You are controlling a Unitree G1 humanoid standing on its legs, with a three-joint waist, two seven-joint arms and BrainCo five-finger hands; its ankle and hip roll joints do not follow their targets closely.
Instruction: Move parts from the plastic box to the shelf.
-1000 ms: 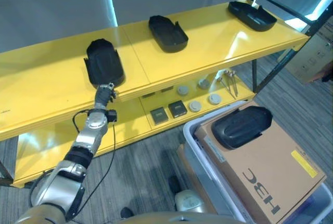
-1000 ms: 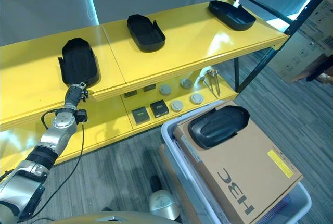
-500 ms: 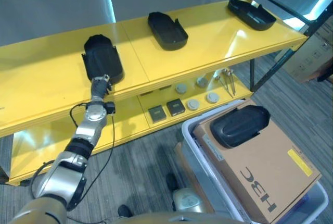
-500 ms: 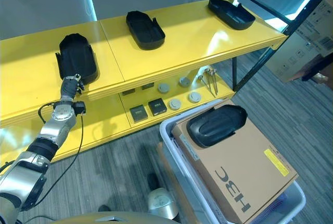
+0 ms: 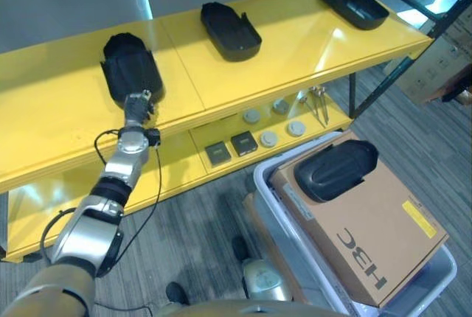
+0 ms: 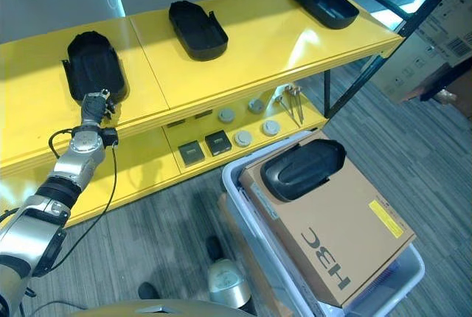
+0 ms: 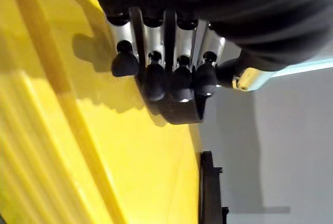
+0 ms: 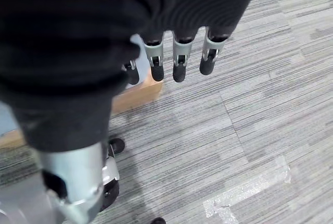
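The left hand's fingers (image 7: 154, 57) are curled shut side by side, their dark tips resting against the near end of a black part (image 5: 130, 75) on the yellow shelf's (image 5: 295, 44) top board; nothing is curled round it, so the left hand (image 5: 136, 106) grips nothing and only touches the part's edge. Just beyond the fingertips that part lies flat near the front lip of the shelf. Farther along the board, away from the fingers, a second black part (image 5: 230, 31) lies near the middle, and a third black part (image 5: 352, 5) sits at the far end beside the dark upright post (image 5: 385, 63).

Below the fingers, on the lower board, there are two dark square blocks (image 5: 231, 148), several grey round discs (image 5: 273, 122) and a small bunch of metal pins (image 5: 318, 103).

Well apart from the left hand, a fourth black part (image 6: 303, 169) lies on a brown cardboard box (image 6: 339, 236) that stands in the pale plastic box (image 6: 247, 217) on the grey carpet (image 6: 413, 155).

The right hand (image 8: 177, 52) hangs over the carpet with its fingers (image 8: 179, 57) relaxed, pointing down and holding nothing; a corner of the cardboard box shows just behind them.
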